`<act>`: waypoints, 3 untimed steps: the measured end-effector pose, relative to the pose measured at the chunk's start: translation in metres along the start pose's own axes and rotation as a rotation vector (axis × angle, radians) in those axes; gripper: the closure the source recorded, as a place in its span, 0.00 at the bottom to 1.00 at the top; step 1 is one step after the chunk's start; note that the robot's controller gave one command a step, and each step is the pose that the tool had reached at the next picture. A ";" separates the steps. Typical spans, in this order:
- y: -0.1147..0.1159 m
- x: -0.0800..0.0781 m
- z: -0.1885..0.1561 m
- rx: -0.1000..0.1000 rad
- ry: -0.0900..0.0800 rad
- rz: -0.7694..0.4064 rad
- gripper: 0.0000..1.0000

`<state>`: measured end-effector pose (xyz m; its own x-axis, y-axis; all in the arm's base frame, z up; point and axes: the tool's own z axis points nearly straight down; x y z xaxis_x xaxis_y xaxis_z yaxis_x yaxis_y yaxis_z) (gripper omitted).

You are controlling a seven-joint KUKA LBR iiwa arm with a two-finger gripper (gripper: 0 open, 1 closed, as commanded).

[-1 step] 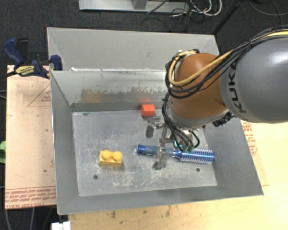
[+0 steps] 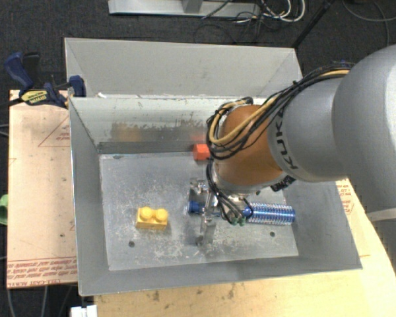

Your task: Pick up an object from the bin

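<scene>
Hanging near front wall (image 2: 218, 273), pincer (image 2: 204, 236); yellow brick (image 2: 152, 218) well apart.

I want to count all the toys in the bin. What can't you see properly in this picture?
Camera view:
Orange block, back of the bin: right side hidden by the arm.
Blue ridged thing: left end under the wrist; its kind is unclear.
Small blue bit beside the gripper: too small and half covered to name.
Bin floor below the arm: hidden.
</scene>
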<state>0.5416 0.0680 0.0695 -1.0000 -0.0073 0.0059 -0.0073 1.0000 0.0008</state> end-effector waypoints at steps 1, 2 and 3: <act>-0.016 0.009 0.000 0.000 -0.005 -0.077 0.00; -0.016 0.009 -0.001 0.000 -0.006 -0.077 1.00; -0.015 -0.015 -0.001 0.000 -0.009 -0.179 1.00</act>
<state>0.5567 0.0530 0.0706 -0.9827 -0.1852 -0.0031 -0.1852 0.9827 0.0011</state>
